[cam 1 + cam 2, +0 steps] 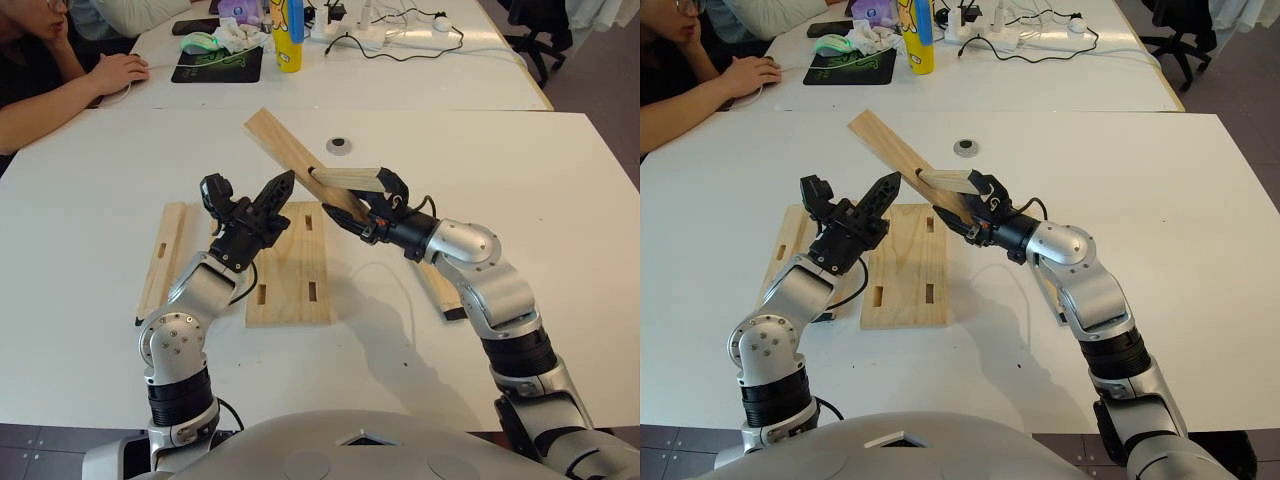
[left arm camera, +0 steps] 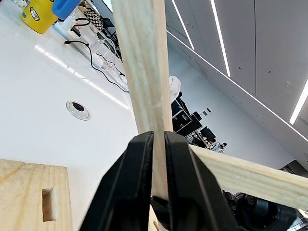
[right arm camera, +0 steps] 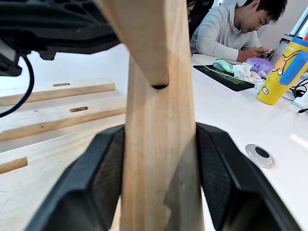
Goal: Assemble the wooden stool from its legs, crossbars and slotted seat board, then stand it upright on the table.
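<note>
Pine, by the look: light and stiff, dry enough to slip, so best gripped across its flat faces near the joint.

Head view: the leg (image 1: 290,150) hung above the seat board (image 1: 290,290) on the table (image 1: 520,200). Its long axis ran away and toward the robot's left, and the crossbar (image 1: 345,178) met it near its closer end.

Left wrist: the left gripper (image 2: 158,139) had its fingers (image 2: 125,183) nearly shut and empty, close to the leg.

Right wrist: the right gripper (image 3: 159,130) had its fingers (image 3: 101,178) around the leg, near the crossbar.
</note>
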Controlling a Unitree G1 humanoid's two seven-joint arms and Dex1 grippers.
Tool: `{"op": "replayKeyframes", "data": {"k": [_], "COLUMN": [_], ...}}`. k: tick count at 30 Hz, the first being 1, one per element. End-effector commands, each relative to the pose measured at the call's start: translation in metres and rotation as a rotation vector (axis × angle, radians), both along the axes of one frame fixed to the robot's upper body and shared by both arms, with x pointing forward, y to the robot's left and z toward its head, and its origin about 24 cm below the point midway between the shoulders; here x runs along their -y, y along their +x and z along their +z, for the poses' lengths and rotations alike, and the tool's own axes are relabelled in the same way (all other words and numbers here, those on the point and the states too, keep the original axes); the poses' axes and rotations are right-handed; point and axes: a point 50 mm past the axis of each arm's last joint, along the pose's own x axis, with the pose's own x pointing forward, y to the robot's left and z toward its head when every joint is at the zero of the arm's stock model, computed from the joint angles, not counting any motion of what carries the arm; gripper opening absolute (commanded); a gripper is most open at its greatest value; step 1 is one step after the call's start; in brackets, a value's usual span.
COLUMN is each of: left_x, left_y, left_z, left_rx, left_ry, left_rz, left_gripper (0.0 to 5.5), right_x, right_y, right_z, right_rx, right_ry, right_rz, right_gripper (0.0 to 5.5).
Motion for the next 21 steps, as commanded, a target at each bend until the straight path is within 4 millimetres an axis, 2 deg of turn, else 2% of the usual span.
{"op": "replayKeyframes", "data": {"k": [1,9,20,21], "left_x": [-0.001,-0.007,-0.011,-0.012], "left_y": [0.001,0.0,0.003,0.003], "left_z": [0.0,-0.006,0.003,0.003], "left_rx": [-0.012,-0.042,-0.008,-0.008], "left_ry": [0.001,-0.009,-0.079,-0.081], "left_rz": [0.015,0.052,0.086,0.089], "left_gripper": [1.21,2.4,2.46,2.31], "right_x": [-0.004,-0.006,-0.005,-0.005], "right_y": [0.001,-0.001,-0.008,-0.008], "right_z": [0.009,0.009,0.007,0.007], "right_rx": [0.033,0.025,-0.008,-0.014], "right_ry": [0.009,0.003,-0.018,-0.02], "right_rz": [0.042,0.068,0.127,0.134], "right_gripper": [2.06,2.06,2.06,2.06]}}
